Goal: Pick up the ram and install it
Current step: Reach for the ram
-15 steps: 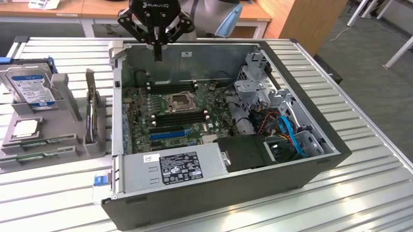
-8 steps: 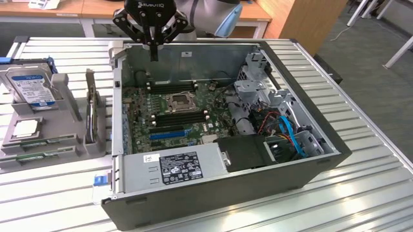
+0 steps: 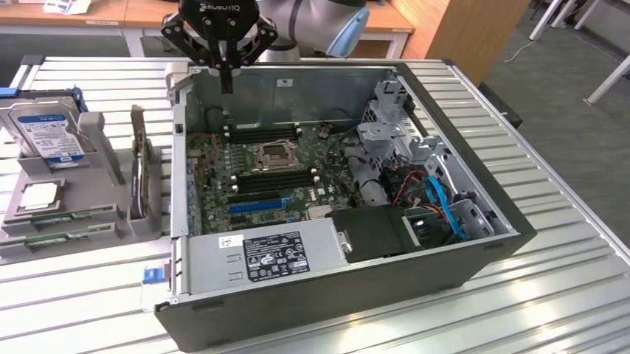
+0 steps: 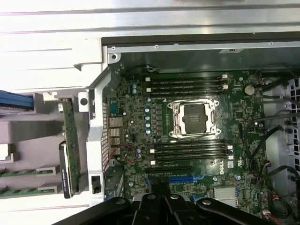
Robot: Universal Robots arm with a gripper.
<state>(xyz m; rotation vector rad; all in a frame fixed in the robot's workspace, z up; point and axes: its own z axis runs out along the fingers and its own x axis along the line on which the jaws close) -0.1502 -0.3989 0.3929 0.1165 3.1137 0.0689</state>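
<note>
Two ram sticks (image 3: 61, 217) (image 4: 18, 172), long, narrow and green, lie in slots of a grey holder (image 3: 108, 228) beside the open computer case (image 3: 344, 295), on the exterior view's left. My gripper (image 3: 227, 85) (image 4: 161, 199) hangs shut and holds nothing, over the case's far wall, well away from the ram. Below it lies the green motherboard (image 4: 136, 126) with an open processor socket (image 3: 273, 157) (image 4: 194, 117). Black memory slots (image 4: 187, 84) run on both sides of the socket and are bare.
The holder also carries a silver hard drive with a blue-white label (image 3: 44, 133), a square silver processor (image 3: 40, 195) and a green card standing on edge (image 3: 143, 177) (image 4: 70, 140). Inside the case are a power supply (image 3: 265, 254), a drive cage and blue cables (image 3: 443, 199).
</note>
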